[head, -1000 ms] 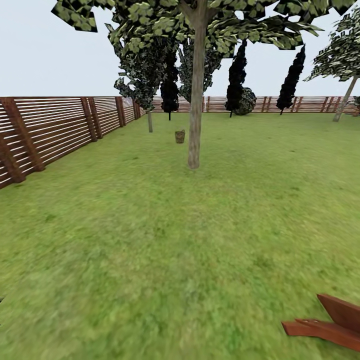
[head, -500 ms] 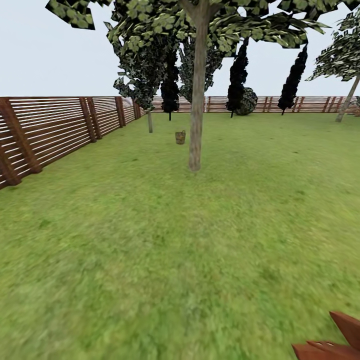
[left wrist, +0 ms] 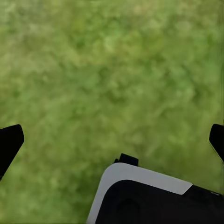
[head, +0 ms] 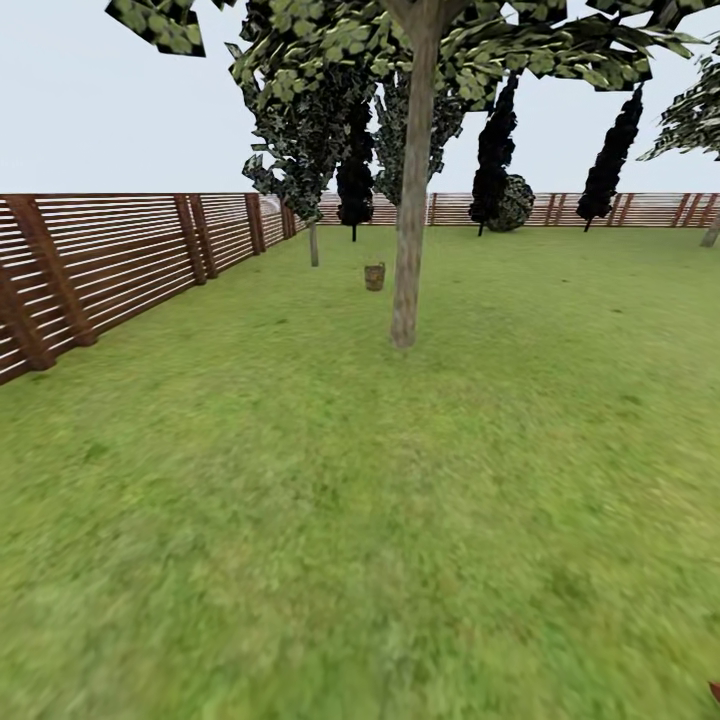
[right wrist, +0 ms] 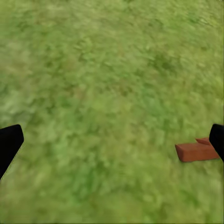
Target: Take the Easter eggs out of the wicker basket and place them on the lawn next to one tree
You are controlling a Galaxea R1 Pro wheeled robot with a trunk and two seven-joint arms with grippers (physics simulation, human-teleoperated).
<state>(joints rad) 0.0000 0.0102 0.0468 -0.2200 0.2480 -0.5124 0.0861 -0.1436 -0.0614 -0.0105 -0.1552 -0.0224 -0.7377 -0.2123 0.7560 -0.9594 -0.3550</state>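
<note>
While the robot looks out over the lawn (head: 330, 520), the wicker basket (head: 374, 277) stands far off on the grass, small and brown, just to the left of a tall tree (head: 411, 230) with a pale grey-brown trunk and a bit beyond it. Whatever it holds is too small to make out from here. A slatted wooden fence (head: 110, 265) runs along the left side and across the back of the garden, with dark, narrow trees (head: 492, 170) and a round bush (head: 516, 203) lined up before the far stretch.

Down at the wrists, the left gripper (left wrist: 112, 140) hangs over bare grass with its two dark fingertips (left wrist: 9, 142) spread wide at opposite edges, nothing between them, and part of the robot's white and black body (left wrist: 154, 196) below. The right gripper (right wrist: 112, 140) is spread just as wide over grass, empty too, with a reddish-brown wooden piece (right wrist: 196, 150) lying on the ground near one fingertip
</note>
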